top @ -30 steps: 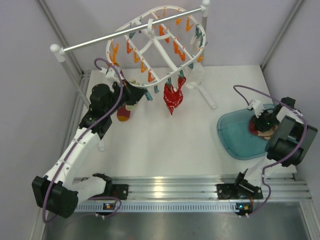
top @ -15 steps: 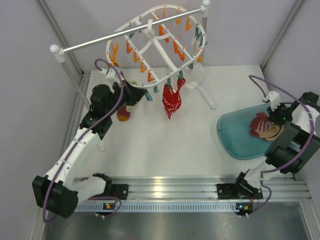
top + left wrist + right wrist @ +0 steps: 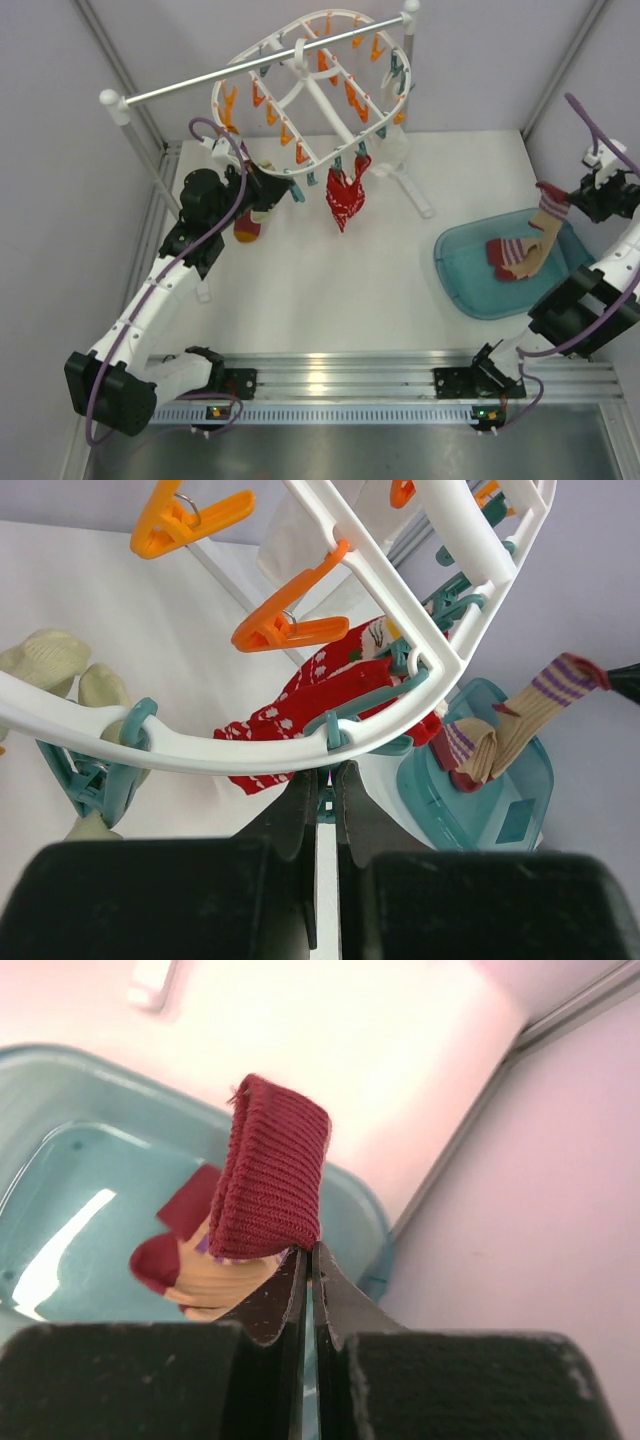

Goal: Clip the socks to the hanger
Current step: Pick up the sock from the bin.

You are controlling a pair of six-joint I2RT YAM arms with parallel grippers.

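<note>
**Q:** Where were the socks at that moment?

**A:** The socks [image 3: 540,232] were at the far right of the table. My right gripper [image 3: 588,196] was pinched tight on the dark red cuff and held it up in the air. The beige leg sloped down from there, and the striped end lay in the blue tray [image 3: 470,290]. I could not tell whether I had one sock or both in that grip.

**Q:** And your other arm?

**A:** My left gripper [image 3: 325,785] was up at the near edge of the hanger [image 3: 200,752]. Its fingers were narrow and squeezed on the tail of a teal clip [image 3: 328,735] hanging from the white rim. It looked ready to take the cuff.

**Q:** So how much was done?

**A:** By my reckoning, only the pickup. Nothing of this pair was on the hanger. A red patterned sock [image 3: 345,198] hung from a clip just right of my left gripper, and a dark sock with an orange end [image 3: 250,225] hung just left of it.

**Q:** What was left?

**A:** I judged most of the job remained. The socks were well apart from the hanger, so the cuff had to cross the table to the held clip and be clipped in there.
</note>
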